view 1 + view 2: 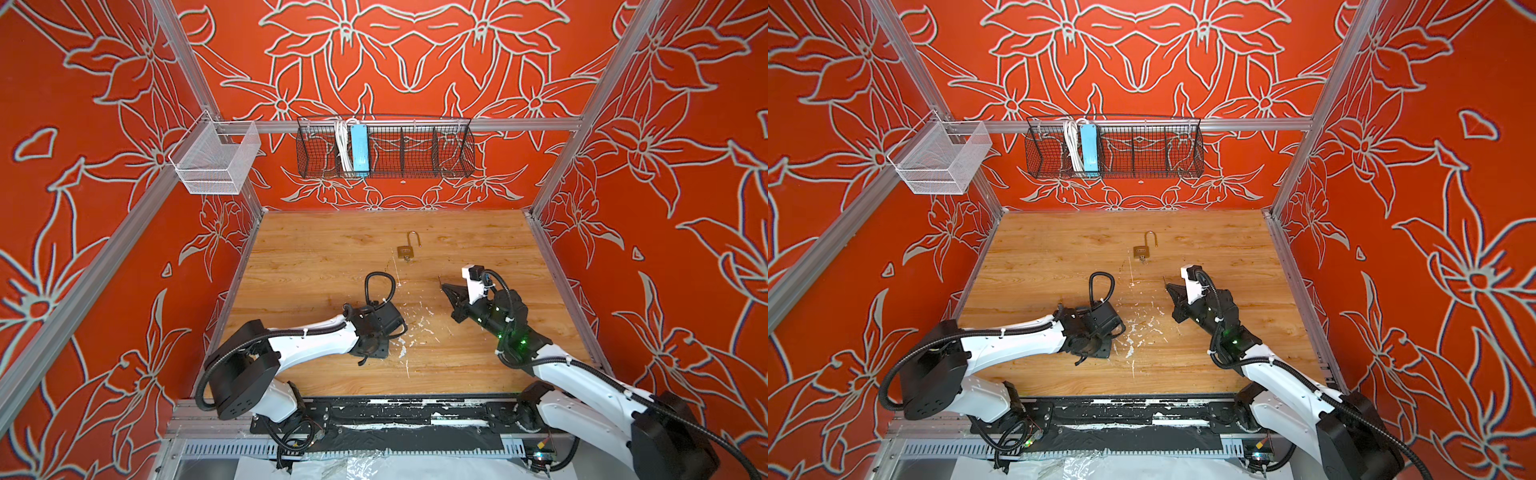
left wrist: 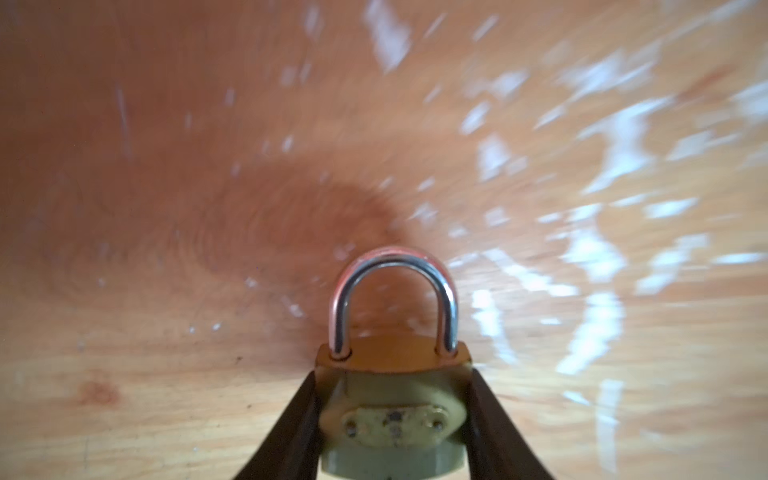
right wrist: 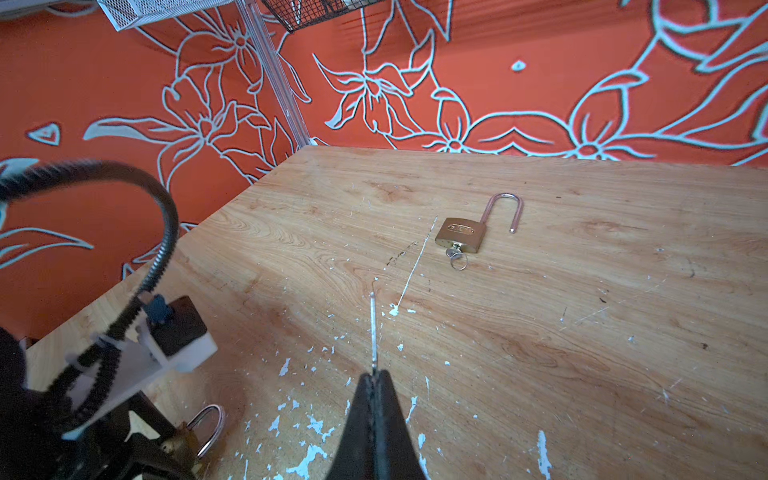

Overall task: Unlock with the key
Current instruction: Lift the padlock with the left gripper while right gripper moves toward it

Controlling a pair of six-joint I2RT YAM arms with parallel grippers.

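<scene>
Twin overhead views down onto the table (image 1: 316, 249); wrist cameras close above it.

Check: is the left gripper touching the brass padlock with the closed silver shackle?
Touching. In the left wrist view the left gripper has both black fingers flat against the sides of the brass padlock, no gap showing on either side.

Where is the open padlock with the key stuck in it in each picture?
Top view: open padlock at the far middle of the table.
Top view: open padlock, same spot.
Left wrist: not in it; the left fingers hold a closed padlock.
Right wrist: mid-table, beyond the right fingers pinching another key.
Shared landmark: black wire basket on the back wall, missing only from the left wrist view.
</scene>
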